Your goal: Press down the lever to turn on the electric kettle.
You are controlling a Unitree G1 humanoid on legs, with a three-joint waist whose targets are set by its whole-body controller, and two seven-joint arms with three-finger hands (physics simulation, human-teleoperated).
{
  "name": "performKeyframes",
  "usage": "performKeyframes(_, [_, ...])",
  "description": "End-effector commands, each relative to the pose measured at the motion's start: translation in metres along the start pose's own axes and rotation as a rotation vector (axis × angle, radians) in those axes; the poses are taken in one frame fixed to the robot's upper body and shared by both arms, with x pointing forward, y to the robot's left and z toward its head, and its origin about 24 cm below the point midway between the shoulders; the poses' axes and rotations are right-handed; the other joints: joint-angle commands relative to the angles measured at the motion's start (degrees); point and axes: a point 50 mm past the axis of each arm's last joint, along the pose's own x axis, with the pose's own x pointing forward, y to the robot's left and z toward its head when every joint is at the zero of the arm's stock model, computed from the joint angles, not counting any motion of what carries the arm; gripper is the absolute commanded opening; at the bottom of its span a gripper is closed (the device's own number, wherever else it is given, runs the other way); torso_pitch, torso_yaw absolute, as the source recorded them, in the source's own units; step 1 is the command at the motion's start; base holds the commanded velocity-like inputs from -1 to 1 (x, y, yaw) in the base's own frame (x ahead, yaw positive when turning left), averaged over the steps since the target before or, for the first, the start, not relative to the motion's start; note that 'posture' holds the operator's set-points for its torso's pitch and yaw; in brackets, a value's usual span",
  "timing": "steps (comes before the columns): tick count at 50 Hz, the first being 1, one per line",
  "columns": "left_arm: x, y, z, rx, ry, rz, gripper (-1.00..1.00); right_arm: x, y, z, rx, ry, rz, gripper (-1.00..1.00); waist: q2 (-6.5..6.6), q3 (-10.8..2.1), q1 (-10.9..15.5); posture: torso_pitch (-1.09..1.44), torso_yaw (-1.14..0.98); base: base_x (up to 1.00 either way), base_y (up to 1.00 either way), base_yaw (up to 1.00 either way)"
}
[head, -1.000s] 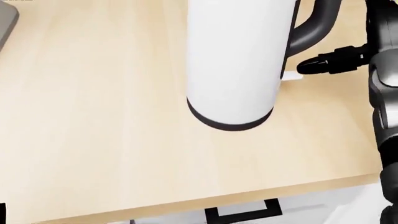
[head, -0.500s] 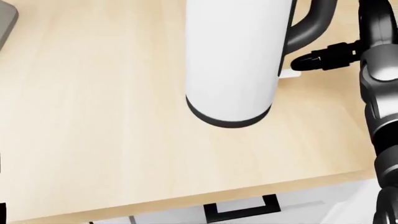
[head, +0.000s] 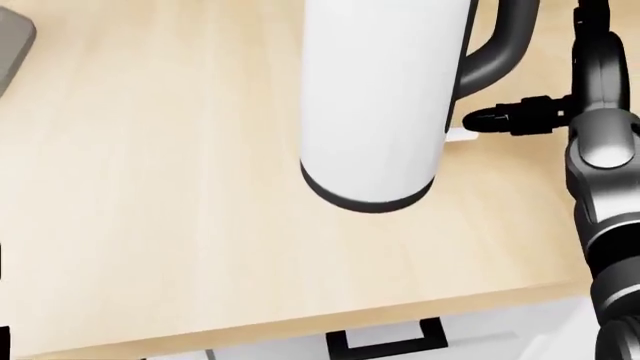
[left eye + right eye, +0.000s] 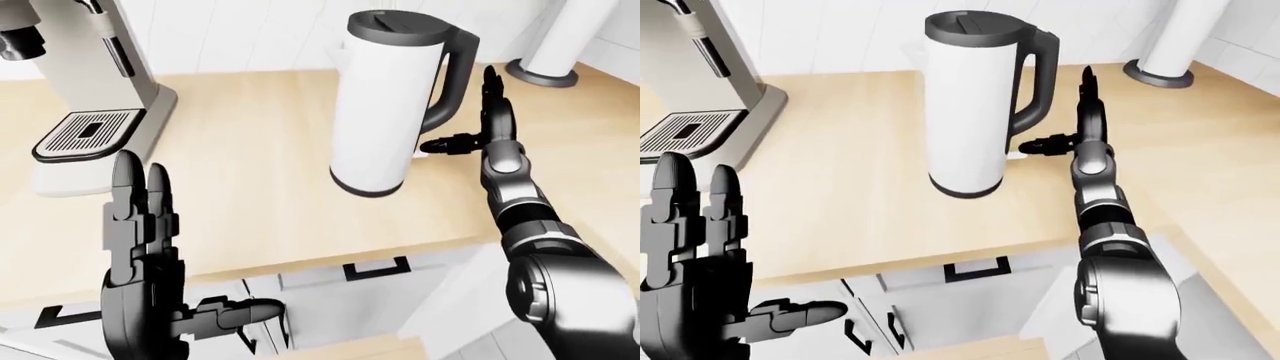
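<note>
Left-eye view is showing the robot's black right hand [image 4: 487, 120] at the middle right of the frame. Its fingers [image 4: 490, 94] are pointing straight up and spread open, and its thumb [image 4: 448, 142] is sticking out sideways toward the tall white electric kettle with a black lid and handle [image 4: 385, 105]. The hand is holding nothing. The thumb tip is sitting just beside the small white lever [image 3: 458, 134] low on the kettle, under the black curved handle [image 4: 450, 75]; I cannot tell if it is touching the lever.

The kettle is standing upright near the top middle of the frame on the light wooden counter [image 4: 240, 165]. White cabinet drawers with black handles [image 4: 375, 268] are showing under the counter's edge at the bottom.

The black left hand [image 4: 150, 262] is in the lower left of the frame, fingers up and open, thumb out, holding nothing. A grey coffee machine with a drip tray [image 4: 85, 97] is standing at the upper left. A white round post on a grey base [image 4: 555, 45] is in the upper right corner.
</note>
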Motion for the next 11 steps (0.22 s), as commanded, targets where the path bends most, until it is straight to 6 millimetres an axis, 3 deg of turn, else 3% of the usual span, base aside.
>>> performKeyframes(1, [0.003,0.001,0.011,0.001,-0.07,0.005,1.0,-0.002,0.005,-0.008,-0.067,0.03,0.041,1.0,0.16,-0.25,0.0,0.0,0.0,0.0,0.0,0.0])
performKeyframes(11, [0.003,0.0,0.011,0.0,-0.069,0.003,1.0,-0.01,0.009,-0.025,-0.103,0.071,0.043,1.0,-0.18,-0.56,0.1,0.0,0.0,0.0,0.0,0.0])
